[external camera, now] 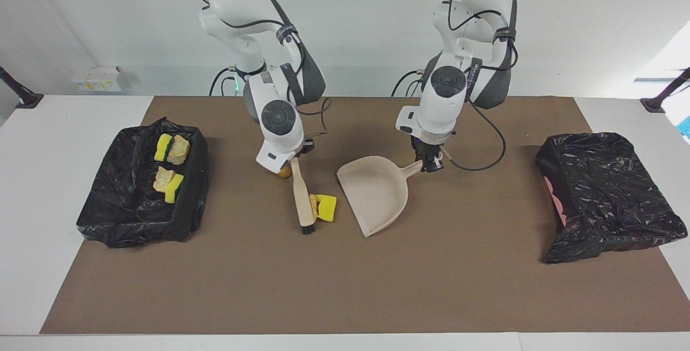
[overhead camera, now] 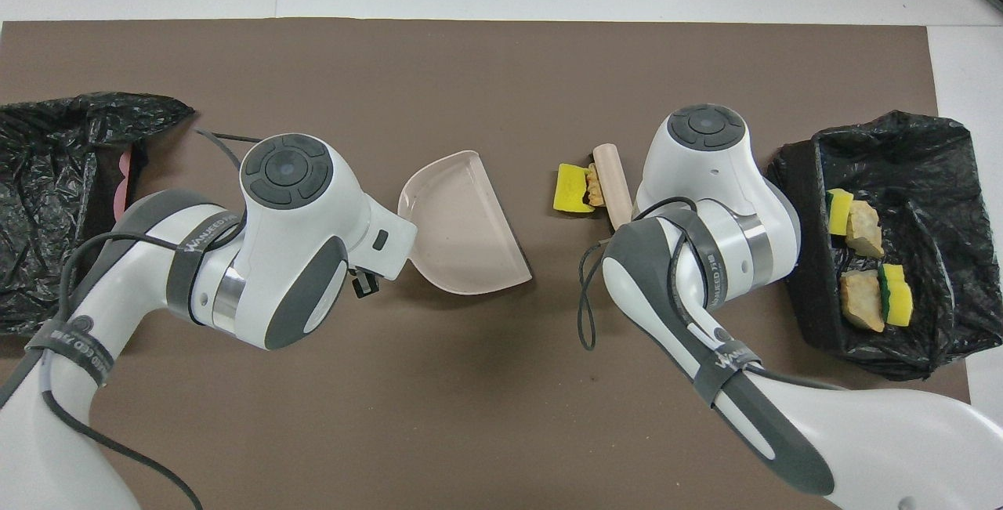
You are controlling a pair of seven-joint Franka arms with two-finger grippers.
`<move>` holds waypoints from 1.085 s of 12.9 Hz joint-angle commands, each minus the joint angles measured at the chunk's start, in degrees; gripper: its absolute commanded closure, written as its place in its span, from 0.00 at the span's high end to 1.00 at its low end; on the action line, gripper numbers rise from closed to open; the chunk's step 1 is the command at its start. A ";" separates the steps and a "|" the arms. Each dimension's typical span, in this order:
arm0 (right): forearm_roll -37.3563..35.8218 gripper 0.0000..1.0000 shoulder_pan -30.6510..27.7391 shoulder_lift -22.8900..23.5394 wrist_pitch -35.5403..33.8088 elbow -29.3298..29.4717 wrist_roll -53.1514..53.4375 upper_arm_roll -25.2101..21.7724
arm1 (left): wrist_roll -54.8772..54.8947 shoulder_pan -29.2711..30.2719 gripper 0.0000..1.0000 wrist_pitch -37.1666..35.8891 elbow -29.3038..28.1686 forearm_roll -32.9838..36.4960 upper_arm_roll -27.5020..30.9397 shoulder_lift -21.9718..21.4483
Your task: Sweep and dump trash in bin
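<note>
Overhead: arms hide both jaws (brush (overhead camera: 612, 183) half-covered)

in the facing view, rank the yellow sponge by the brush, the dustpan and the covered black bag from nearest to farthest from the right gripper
1. Yellow sponge, beside the brush the right gripper holds.
2. Dustpan, mid-table, in the left gripper.
3. Covered black bag, at the left arm's end.

**Arms Are Covering Both Claws From Above**

In the overhead view the right arm's wrist is hiding the right claw (external camera: 295, 158) and the upper end of the brush (overhead camera: 612, 183), while the left arm is hiding the left claw (external camera: 431, 165) and the dustpan (overhead camera: 462, 222) handle. In the facing view a tan chunk (external camera: 284, 172) is peeking out from under the right wrist, mostly covered. The bin (overhead camera: 47, 173) at the left arm's end is running off the overhead picture's edge.
</note>
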 commanded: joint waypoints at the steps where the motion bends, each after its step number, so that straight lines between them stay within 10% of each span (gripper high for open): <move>1: 3.57 0.00 2.68 -3.45 1.52 -4.17 -5.29 1.29 | 2.29 -0.81 0.00 3.06 -2.80 -0.03 0.05 -1.47; 6: 8.85 0.00 6.56 -4.07 1.26 -2.51 -5.13 1.38 | 3.89 -2.75 0.00 5.35 -4.29 -0.11 -0.04 -1.37; 14: 5.53 0.00 -2.48 -13.65 -8.50 -4.87 7.93 0.59 | 12.72 -2.92 0.00 6.67 -4.21 -0.11 0.14 -1.20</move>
